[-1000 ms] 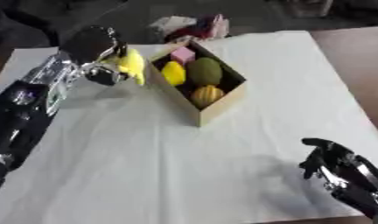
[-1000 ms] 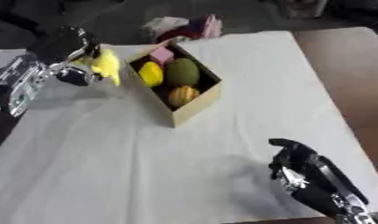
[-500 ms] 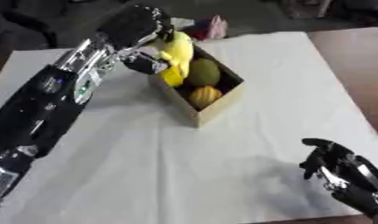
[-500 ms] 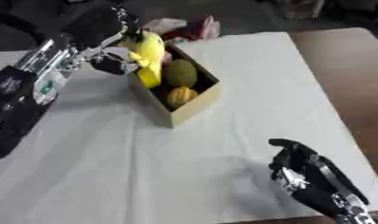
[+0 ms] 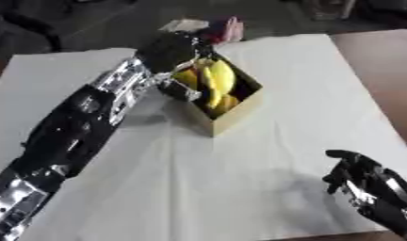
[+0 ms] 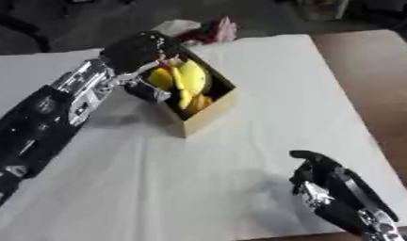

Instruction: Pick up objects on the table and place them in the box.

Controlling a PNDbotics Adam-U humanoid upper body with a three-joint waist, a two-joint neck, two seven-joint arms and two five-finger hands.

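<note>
A small cardboard box [image 5: 231, 113] is seen on the white-covered bench [image 5: 264, 169], just beneath the left robot hand [image 5: 170, 52]; it is filled with yellow and orange fruit, and a yellow plush toy [image 5: 219, 77] lies on top. The left arm is stretched forward across the bench, its robot hand hanging over the box's far-left corner beside the plush toy; whether the fingers are released or clenched cannot be told. The right robot hand [image 6: 322, 176] is held idle near the lower right corner, fingers curled around nothing.
</note>
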